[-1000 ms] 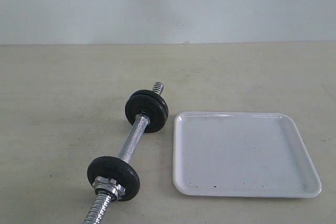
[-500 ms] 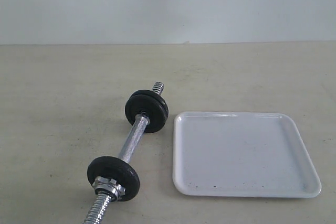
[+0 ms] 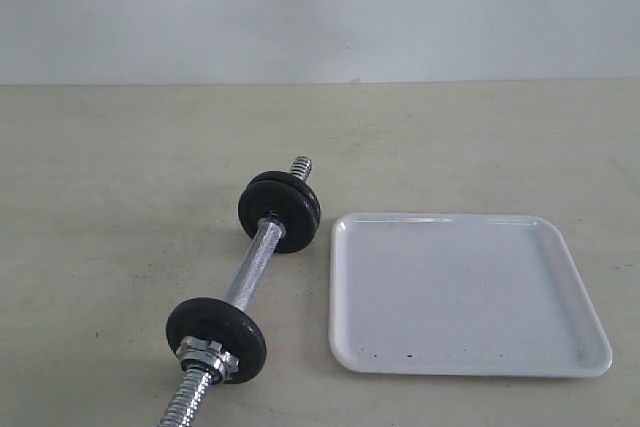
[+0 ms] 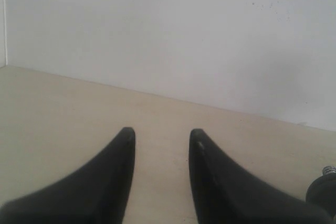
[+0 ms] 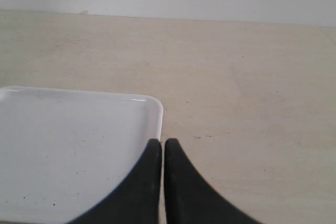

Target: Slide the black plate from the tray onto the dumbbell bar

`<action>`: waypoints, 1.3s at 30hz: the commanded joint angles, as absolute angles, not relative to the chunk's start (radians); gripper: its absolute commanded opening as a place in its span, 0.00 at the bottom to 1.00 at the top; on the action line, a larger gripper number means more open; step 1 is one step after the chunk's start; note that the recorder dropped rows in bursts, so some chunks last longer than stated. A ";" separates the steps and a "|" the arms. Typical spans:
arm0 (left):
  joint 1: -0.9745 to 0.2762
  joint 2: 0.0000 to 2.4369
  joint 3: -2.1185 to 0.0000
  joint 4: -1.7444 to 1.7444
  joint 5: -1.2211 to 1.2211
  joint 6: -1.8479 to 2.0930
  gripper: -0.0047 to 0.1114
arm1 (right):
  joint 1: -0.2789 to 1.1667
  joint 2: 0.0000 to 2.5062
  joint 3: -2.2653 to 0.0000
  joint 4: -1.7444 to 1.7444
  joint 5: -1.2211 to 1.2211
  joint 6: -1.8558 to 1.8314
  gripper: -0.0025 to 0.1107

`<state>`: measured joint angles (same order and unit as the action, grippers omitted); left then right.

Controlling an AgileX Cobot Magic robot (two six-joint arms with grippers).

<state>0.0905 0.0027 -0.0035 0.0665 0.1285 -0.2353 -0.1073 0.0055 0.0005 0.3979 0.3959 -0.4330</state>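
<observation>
The white tray (image 3: 460, 292) lies at the right of the table with no plate in it, only a few dark specks. The dumbbell bar (image 3: 250, 272) lies left of it, running from near to far. Black plates sit on the bar: a doubled pair (image 3: 280, 209) at the far end and one (image 3: 215, 335) at the near end behind a chrome nut (image 3: 205, 355). My left gripper (image 4: 161, 135) is open over bare table, with a black plate's edge (image 4: 323, 192) off to one side. My right gripper (image 5: 163, 142) is shut and holds nothing, over the tray's (image 5: 68, 145) rim. Neither gripper shows in the exterior view.
A white wall (image 3: 320, 7) bounds the far edge of the beige table (image 3: 120, 167). The bar's threaded near end (image 3: 185, 402) runs out of the exterior view's lower border.
</observation>
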 commanded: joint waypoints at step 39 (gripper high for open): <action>0.095 0.000 0.000 0.067 0.119 -0.241 0.32 | -0.108 0.000 0.000 0.218 0.327 -0.398 0.02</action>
<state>0.0905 0.0027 -0.0035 0.0665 0.1285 -0.2353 -0.1073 0.0055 0.0005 0.2247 0.3386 -0.4017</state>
